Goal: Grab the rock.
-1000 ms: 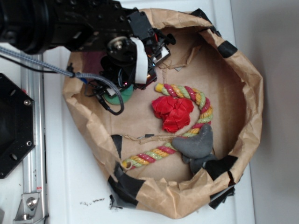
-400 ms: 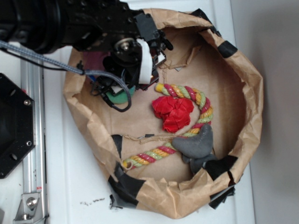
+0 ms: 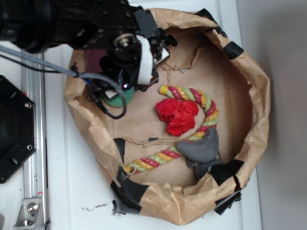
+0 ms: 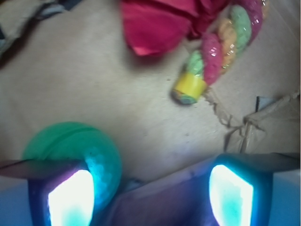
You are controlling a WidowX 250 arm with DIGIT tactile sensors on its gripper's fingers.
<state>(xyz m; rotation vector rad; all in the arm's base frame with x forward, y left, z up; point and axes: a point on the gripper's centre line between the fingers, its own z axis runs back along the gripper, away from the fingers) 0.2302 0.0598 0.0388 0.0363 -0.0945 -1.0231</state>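
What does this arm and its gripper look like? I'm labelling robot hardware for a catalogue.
The arm is black, with bolts showing on its housing. A white band wraps the wrist, and grey and black cables loop beside it. In the wrist view the fingers are dark with pads glowing pale cyan-white.

white table (image 3: 72, 191) carries a taped brown paper basin (image 3: 256, 96)
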